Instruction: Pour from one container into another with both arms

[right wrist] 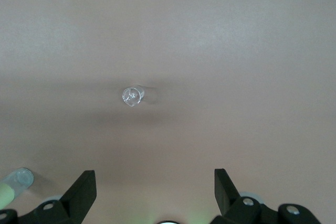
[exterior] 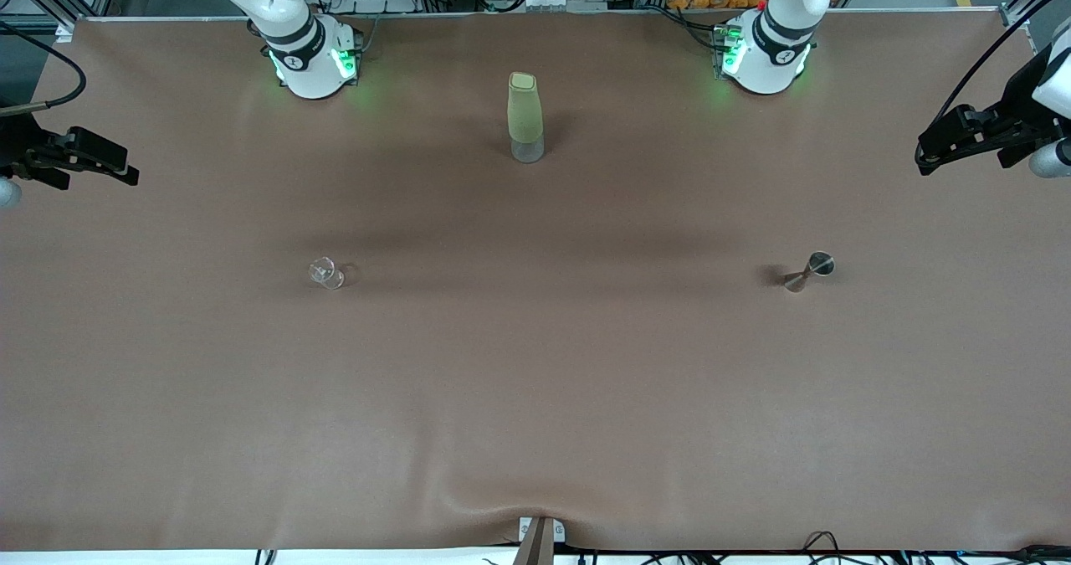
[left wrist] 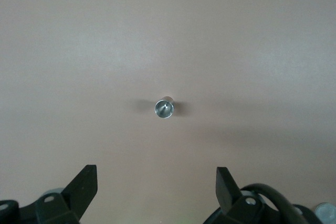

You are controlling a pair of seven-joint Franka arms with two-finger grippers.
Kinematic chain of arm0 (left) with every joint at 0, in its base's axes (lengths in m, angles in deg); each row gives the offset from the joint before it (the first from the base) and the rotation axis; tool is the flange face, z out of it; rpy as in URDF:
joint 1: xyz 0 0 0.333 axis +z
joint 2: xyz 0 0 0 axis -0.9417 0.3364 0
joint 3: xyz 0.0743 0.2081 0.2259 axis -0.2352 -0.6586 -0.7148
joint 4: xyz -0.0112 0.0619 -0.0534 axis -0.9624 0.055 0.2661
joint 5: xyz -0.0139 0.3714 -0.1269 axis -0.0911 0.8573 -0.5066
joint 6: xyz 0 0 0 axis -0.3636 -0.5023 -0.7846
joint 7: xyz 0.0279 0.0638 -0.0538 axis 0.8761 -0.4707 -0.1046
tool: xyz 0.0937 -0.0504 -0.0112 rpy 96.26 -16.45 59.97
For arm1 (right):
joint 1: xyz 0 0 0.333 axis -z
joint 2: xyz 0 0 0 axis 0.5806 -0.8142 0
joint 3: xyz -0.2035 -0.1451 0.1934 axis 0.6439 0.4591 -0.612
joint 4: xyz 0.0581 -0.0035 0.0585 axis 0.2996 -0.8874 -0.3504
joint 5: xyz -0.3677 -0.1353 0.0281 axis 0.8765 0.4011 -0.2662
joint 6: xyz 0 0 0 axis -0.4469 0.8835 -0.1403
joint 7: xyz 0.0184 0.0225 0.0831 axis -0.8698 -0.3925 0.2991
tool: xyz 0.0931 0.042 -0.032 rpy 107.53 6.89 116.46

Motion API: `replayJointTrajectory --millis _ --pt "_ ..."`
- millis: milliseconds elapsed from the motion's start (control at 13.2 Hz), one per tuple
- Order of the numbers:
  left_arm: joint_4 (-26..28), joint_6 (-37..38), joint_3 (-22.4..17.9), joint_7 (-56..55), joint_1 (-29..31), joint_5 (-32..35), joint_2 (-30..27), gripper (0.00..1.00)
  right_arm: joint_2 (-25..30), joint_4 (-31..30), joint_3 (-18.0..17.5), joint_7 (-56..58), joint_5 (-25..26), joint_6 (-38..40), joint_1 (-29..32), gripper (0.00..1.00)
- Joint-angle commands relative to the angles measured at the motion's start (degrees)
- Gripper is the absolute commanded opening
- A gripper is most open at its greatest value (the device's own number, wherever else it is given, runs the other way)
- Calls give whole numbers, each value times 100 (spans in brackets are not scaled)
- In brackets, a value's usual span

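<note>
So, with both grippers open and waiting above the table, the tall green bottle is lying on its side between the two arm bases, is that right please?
Not quite: the tall green bottle stands upright, as the front view shows. The rest holds: it is between the two arm bases, and the left gripper and right gripper are both open, waiting above the table.

Matt brown cloth table cover (exterior: 535,381), shiny metal jigger (exterior: 809,272), clear glass cup (exterior: 325,273), frosted green bottle (exterior: 525,128)
</note>
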Motion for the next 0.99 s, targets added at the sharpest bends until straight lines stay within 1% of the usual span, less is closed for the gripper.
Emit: replayJointTrajectory --millis 0,228,380,532,911 --pt "37 181 -29 75 -8 -77 -42 100 227 -271 64 -103 112 -158 -40 100" --pt "-51 183 -38 75 -8 -33 -15 100 228 -317 20 -103 173 -246 30 100" --pt "-60 183 -29 58 -17 -15 -6 100 210 -299 -260 -103 182 -229 311 100" --pt "-156 183 -29 40 -43 2 2 100 201 -299 -279 -112 191 -220 321 100" --pt "-165 209 -38 49 -8 -68 46 100 192 -272 -262 -112 217 -185 286 100"
